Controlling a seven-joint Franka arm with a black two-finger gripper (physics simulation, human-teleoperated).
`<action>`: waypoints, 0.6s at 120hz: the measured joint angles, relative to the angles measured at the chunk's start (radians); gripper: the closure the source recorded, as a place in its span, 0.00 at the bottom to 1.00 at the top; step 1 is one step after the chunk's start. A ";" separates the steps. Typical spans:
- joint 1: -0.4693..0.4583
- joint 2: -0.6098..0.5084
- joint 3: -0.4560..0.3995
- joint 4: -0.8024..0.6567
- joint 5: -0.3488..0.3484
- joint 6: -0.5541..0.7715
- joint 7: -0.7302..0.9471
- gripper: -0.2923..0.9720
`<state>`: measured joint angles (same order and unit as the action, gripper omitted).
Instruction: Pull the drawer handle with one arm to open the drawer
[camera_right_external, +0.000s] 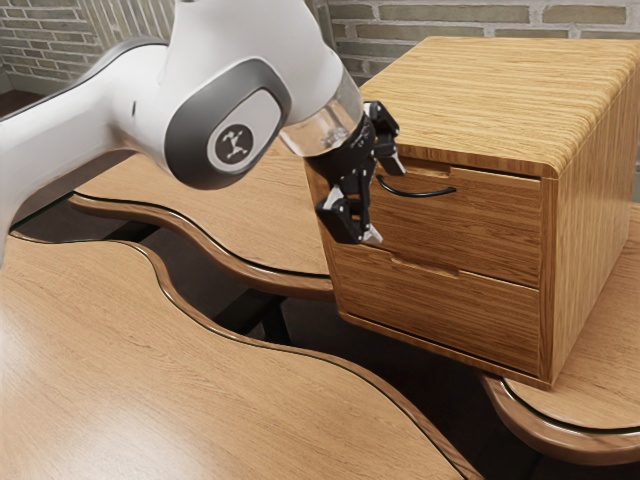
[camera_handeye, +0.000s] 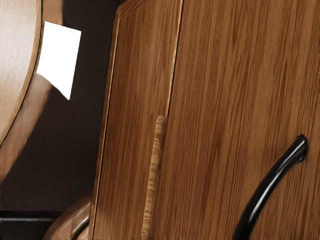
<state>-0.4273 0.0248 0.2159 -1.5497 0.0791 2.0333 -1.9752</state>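
Note:
A wooden cabinet with two drawers stands on a round table at the exterior view's right. The top drawer looks flush with the cabinet front and carries a thin, curved black handle. My black gripper hangs in front of the cabinet's left front edge, just beside that handle's left end, with its fingers pointing toward the drawer fronts. They stand apart with nothing between them, and the handle is outside them. The wrist view looks straight at the drawer fronts, with the black handle off to one side of my hand.
The lower drawer has a flat wooden pull, which is the wooden pull in the wrist view. Curved wooden tabletops lie below and behind my arm, with dark gaps between them. A brick wall stands at the back.

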 joint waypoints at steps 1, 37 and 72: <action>0.000 0.000 0.000 0.000 0.000 0.001 -0.001 0.23; 0.010 0.014 -0.001 -0.024 0.002 0.019 -0.027 0.23; -0.006 -0.008 0.005 -0.069 0.004 0.039 -0.044 0.23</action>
<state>-0.4332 0.0169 0.2207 -1.6191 0.0826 2.0722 -2.0194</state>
